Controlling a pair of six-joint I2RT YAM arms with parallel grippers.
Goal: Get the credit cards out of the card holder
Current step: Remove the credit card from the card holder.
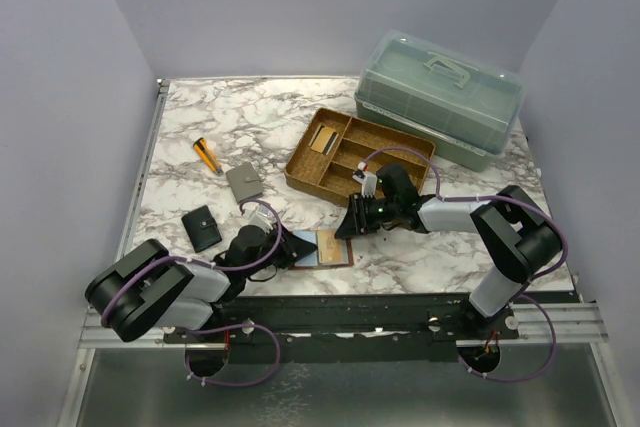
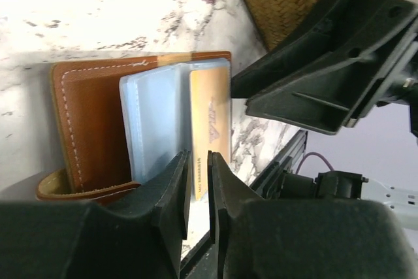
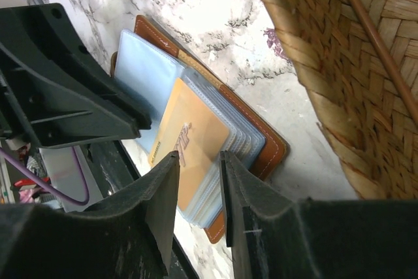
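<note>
The card holder (image 1: 330, 250) lies open on the marble near the front edge, brown leather outside with clear blue sleeves (image 2: 153, 119) fanned out. A gold credit card (image 2: 210, 122) lies on top of the sleeves, also in the right wrist view (image 3: 189, 142). My left gripper (image 2: 198, 158) sits low at the holder's left side (image 1: 297, 251), jaws a narrow slit apart with nothing between them, tips at the card's near end. My right gripper (image 3: 199, 158) is open just above the card's edge, coming from the right (image 1: 347, 225). Another card (image 1: 322, 139) lies in the wicker tray.
A wicker tray (image 1: 400, 142) stands just behind the right gripper, also in the right wrist view (image 3: 339, 63). A green lidded box (image 1: 440, 97) is at the back right. A grey wallet (image 1: 244, 182), a black wallet (image 1: 203, 227) and an orange utility knife lie to the left.
</note>
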